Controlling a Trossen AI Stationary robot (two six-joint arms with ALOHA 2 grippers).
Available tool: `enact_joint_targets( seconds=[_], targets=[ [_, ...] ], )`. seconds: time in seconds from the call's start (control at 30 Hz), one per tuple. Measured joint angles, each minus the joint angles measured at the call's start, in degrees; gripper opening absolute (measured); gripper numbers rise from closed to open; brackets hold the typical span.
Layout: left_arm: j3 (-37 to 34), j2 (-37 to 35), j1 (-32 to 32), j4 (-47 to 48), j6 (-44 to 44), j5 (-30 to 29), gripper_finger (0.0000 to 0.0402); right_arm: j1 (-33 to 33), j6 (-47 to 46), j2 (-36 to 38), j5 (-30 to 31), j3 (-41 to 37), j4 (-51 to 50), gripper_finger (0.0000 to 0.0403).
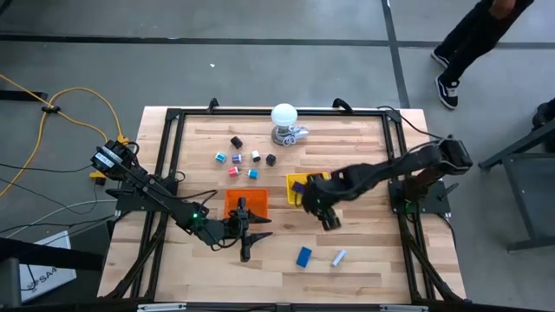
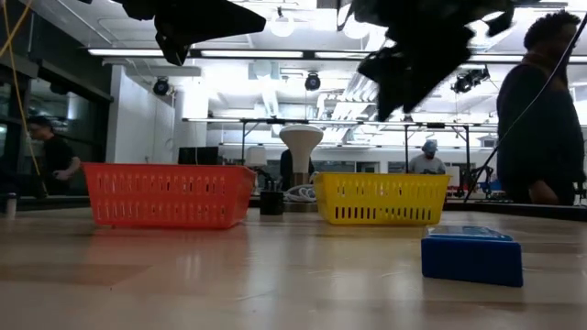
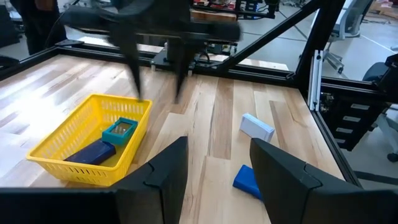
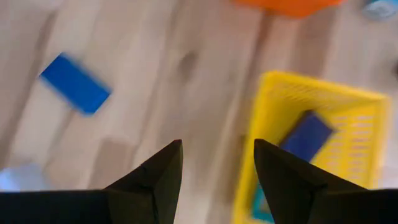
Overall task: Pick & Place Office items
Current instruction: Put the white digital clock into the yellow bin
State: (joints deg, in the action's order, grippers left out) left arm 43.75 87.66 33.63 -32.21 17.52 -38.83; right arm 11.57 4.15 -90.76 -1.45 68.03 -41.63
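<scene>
In the high view, my left gripper (image 1: 256, 234) hovers open just near of the orange tray (image 1: 234, 201). My right gripper (image 1: 329, 220) hangs open above the table by the yellow tray's (image 1: 297, 180) near right corner. The yellow tray (image 3: 65, 167) holds a teal block (image 3: 119, 129) and a dark blue block (image 3: 90, 152). A blue block (image 1: 303, 256) and a pale grey block (image 1: 338, 257) lie flat on the table near its near edge. Several small bits (image 1: 237, 159) sit scattered behind the orange tray.
A white ball on a metallic base (image 1: 284, 119) stands at the table's far edge. A black frame (image 1: 173, 117) rims the tabletop. A person (image 1: 473, 39) walks beyond the far right corner. Open wood lies between the trays and the near edge.
</scene>
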Motion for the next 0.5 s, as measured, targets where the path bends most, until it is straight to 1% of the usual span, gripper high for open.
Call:
enact_joint_targets(
  seconds=[0.27,0.4,0.5],
  targets=[
    [0.00,0.00,0.00,0.00,0.13,0.00,0.0165,9.69,-5.63,0.02,1.66,0.00,-3.39,0.0186],
    [0.00,0.00,-0.26,0.00,0.11,0.00,0.0165,13.24,-7.82,0.02,3.25,0.00,-5.28,0.0185],
    [0.00,0.00,-0.57,0.00,0.11,0.00,0.0165,15.38,-11.05,0.02,3.24,0.00,-6.06,0.0186]
  ],
)
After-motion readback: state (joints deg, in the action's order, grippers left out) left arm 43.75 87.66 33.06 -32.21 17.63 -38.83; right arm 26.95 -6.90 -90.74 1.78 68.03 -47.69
